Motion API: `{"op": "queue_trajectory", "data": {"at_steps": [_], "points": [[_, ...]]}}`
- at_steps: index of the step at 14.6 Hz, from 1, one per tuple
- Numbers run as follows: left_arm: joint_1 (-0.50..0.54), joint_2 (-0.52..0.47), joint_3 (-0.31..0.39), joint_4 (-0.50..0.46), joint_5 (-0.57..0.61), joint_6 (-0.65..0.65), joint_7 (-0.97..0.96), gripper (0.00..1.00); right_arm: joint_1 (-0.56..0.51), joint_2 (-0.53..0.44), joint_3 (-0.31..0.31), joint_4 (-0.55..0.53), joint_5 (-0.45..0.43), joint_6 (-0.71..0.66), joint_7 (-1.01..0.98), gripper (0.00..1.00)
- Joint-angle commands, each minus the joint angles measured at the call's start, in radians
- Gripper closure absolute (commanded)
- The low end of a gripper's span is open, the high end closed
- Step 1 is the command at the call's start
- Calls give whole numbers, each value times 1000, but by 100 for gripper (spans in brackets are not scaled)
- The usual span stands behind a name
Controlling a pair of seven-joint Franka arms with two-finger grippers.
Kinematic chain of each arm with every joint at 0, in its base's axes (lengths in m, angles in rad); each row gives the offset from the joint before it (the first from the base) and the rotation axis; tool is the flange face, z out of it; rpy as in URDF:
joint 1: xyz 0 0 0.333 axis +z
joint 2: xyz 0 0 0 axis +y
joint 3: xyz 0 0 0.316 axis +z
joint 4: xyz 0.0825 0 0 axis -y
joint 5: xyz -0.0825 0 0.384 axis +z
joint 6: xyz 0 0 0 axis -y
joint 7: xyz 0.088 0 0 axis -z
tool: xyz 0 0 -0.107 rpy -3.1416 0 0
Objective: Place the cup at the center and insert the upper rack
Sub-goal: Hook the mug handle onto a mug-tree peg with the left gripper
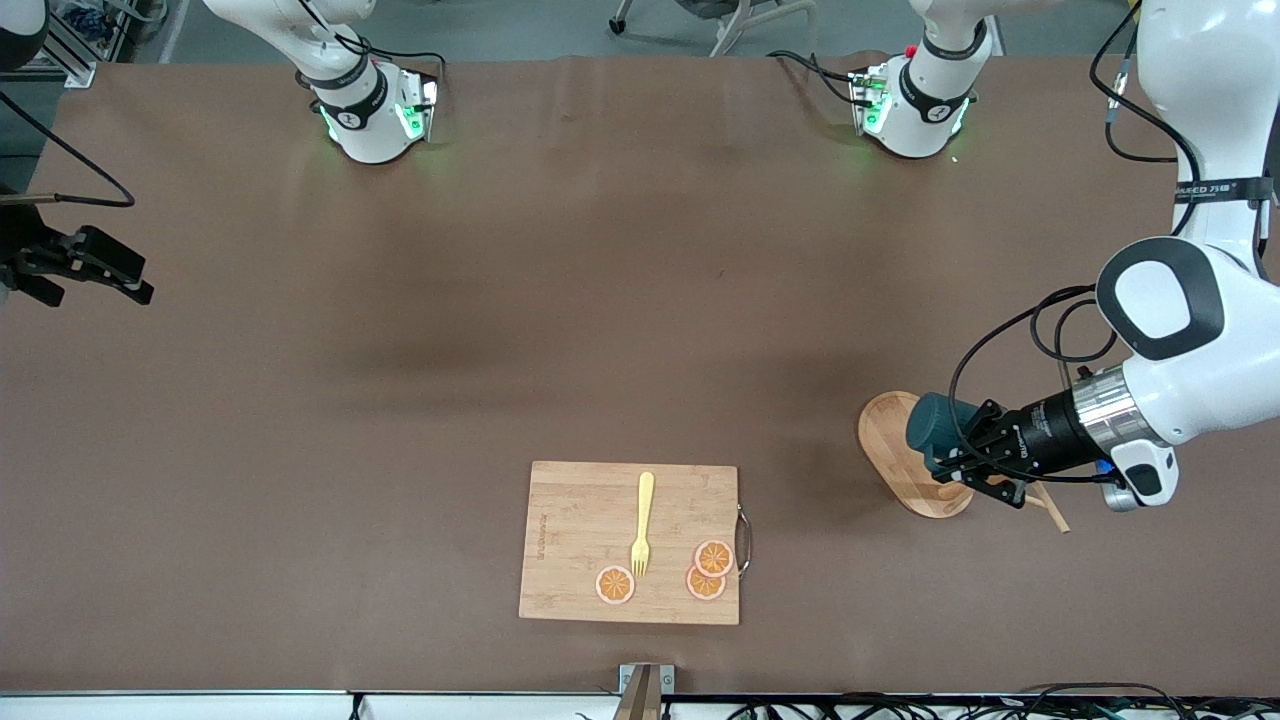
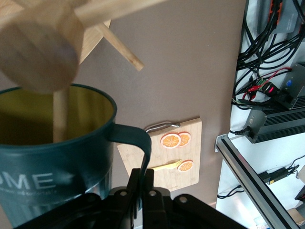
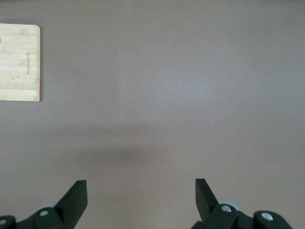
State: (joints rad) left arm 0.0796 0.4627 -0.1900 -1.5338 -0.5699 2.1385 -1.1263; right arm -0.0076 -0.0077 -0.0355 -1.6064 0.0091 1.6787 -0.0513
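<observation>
- Left gripper (image 1: pixel 950 462) sits over the oval base of the upper rack (image 1: pixel 885 440), toward the left arm's end of the table; its fingers (image 2: pixel 143 183) are pinched narrow on the handle of the cup (image 1: pixel 935 420)
- Cup hangs in that grip, dark teal outside, mustard-yellow inside (image 2: pixel 28 119); white lettering shows on its side in the left wrist view; the mouth faces the rack's post
- Upper rack stands on the table; the rounded top of its post (image 2: pixel 38 52) looms right at the cup's rim in the left wrist view; one thin peg (image 2: pixel 61 114) reaches down inside the cup's mouth; another peg (image 2: pixel 119 47) angles off beside it
- From the front, the cup covers part of the rack's base; a peg tip (image 1: pixel 1050 510) pokes out from under the gripper
- Right gripper (image 1: pixel 85 265) hangs at the right arm's end of the table, well apart from the task's things; fingers (image 3: pixel 74 200) spread wide, holding nothing; this arm waits
- Cutting board (image 1: pixel 630 542) lies nearer to the front camera than the rack, about mid-table; a yellow fork (image 1: pixel 642 522) and three orange slices (image 1: pixel 710 570) rest on it; a metal handle (image 1: pixel 743 540) sits on its edge toward the left arm's end
</observation>
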Motion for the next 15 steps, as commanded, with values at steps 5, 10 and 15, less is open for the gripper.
{"op": "queue_trajectory", "data": {"at_steps": [5,10,15], "points": [[28,13,1,0,-7,14,43,99,1,0,2,-4,-5,6,-4,0],[29,14,1,0,-11,14,60,99,0,-1,3,-4,-5,-11,-4,0],[60,14,1,0,-13,14,123,41,17,-5,5,-3,-12,-11,-6,0]]}}
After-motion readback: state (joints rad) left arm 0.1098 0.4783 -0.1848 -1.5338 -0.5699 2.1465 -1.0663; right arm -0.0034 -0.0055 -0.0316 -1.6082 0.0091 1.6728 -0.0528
